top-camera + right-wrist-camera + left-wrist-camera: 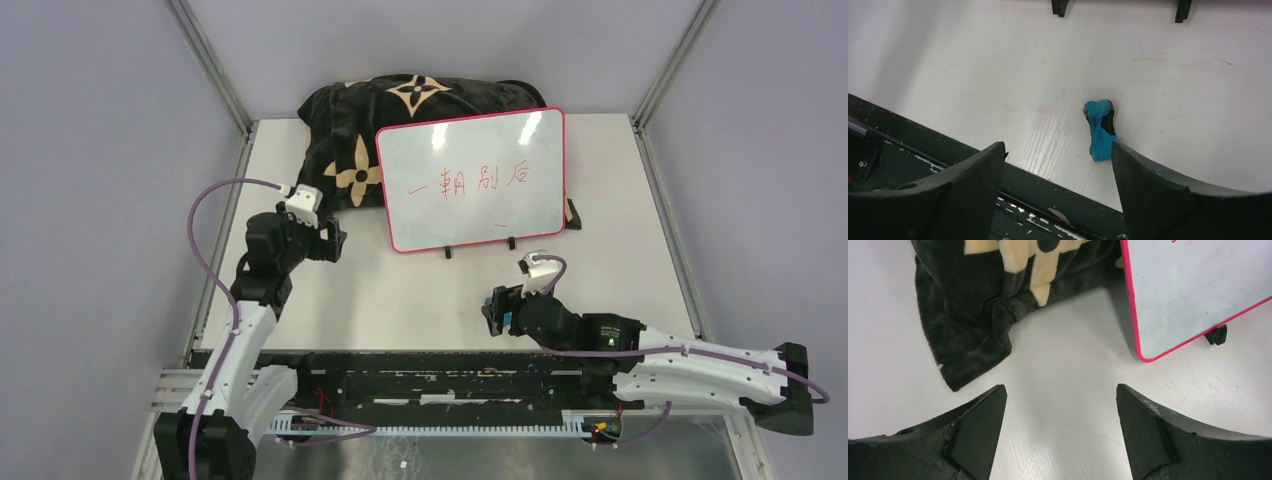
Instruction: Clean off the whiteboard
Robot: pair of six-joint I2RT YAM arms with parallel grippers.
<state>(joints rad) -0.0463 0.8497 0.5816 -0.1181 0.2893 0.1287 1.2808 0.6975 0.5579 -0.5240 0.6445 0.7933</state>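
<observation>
Two open grippers and no tool in hand: the task stands at its first step. The left gripper has its fingers spread wide with nothing between them. It is held over bare table, between the black flower-patterned cushion and the lower left corner of the whiteboard. The whiteboard stands on small black feet at mid-table and appears to lean back against the cushion, its red characters unwiped. The right gripper also has its fingers wide apart and holds nothing. A small blue-and-black object – probably the eraser – lies on the table just ahead of one fingertip, not between the fingers. The next move, as judged: shift the right gripper to straddle the object, then close. It cannot be told whether finger and object touch, and the object's form is unclear. The right wrist view cuts the board off above its feet.
</observation>
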